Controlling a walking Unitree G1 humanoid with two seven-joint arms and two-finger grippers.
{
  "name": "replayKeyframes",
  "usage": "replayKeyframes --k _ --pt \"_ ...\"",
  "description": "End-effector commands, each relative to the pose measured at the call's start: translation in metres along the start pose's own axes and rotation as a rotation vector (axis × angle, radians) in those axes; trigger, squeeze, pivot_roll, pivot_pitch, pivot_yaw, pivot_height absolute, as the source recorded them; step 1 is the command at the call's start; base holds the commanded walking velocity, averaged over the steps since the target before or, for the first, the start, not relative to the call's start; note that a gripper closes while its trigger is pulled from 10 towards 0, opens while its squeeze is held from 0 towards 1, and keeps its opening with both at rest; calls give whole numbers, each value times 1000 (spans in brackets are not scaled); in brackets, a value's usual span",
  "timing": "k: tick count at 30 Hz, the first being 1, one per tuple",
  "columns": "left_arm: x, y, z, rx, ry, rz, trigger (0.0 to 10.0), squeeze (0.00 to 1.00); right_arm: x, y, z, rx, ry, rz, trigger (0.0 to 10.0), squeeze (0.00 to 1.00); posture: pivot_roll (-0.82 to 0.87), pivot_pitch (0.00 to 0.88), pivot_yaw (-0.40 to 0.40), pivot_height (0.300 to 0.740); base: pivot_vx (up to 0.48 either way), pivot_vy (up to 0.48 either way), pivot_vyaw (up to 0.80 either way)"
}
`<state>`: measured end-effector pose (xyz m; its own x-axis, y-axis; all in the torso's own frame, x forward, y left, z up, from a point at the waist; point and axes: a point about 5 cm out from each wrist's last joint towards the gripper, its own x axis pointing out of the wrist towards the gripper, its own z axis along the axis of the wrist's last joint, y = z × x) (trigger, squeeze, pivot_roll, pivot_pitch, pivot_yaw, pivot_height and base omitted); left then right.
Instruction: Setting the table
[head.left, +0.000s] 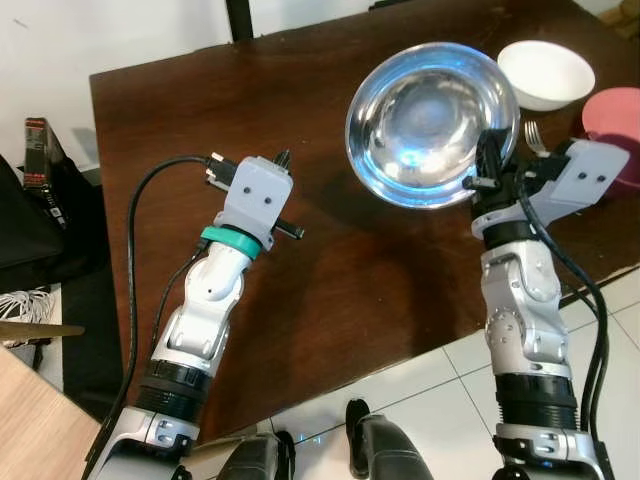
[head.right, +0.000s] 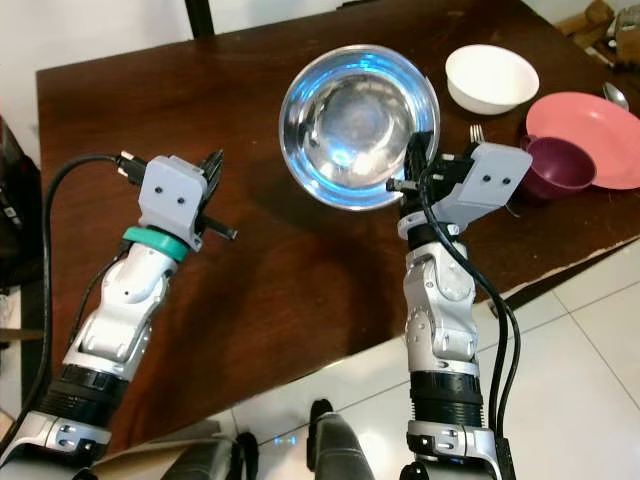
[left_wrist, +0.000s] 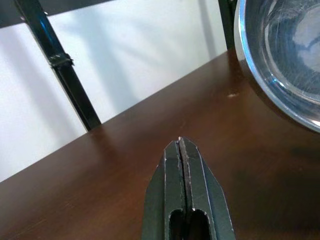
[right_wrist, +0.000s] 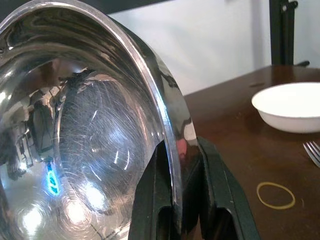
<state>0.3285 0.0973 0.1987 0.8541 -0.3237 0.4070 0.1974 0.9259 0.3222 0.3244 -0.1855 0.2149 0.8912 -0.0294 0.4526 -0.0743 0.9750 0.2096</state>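
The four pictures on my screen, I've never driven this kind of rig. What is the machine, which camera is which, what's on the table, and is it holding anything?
It is a humanoid robot with two silver arms, each ending in a gripper of two long black fingers. The two wide pictures come from a stereo camera on its head, looking down at a dark wooden table. The other two come from cameras on the wrists, looking along each gripper's fingers.

The right gripper is clamped on the rim of a big steel bowl, held tilted above the table. The left gripper is shut and holds nothing, over bare wood.

On the table, to the robot's right: a white bowl, a pink plate with a dark purple cup beside it, a fork and a rubber band.
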Motion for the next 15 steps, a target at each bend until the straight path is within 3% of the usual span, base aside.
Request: replayKeyframes --k 1,10,15 --pt "-3 -1 -3 -10 16 -2 10000 0 -1 0 1 2 -11 4 10000 0 -93 123 79 740 0 0 0" --pt "-4 1 -6 -33 41 13 10000 0 1 0 -5 -37 27 8 10000 0 -92 125 80 740 0 0 0" --pt "-4 10 -7 -19 67 5 10000 0 22 0 -21 -76 151 21 10000 0 -74 163 85 740 0 0 0"
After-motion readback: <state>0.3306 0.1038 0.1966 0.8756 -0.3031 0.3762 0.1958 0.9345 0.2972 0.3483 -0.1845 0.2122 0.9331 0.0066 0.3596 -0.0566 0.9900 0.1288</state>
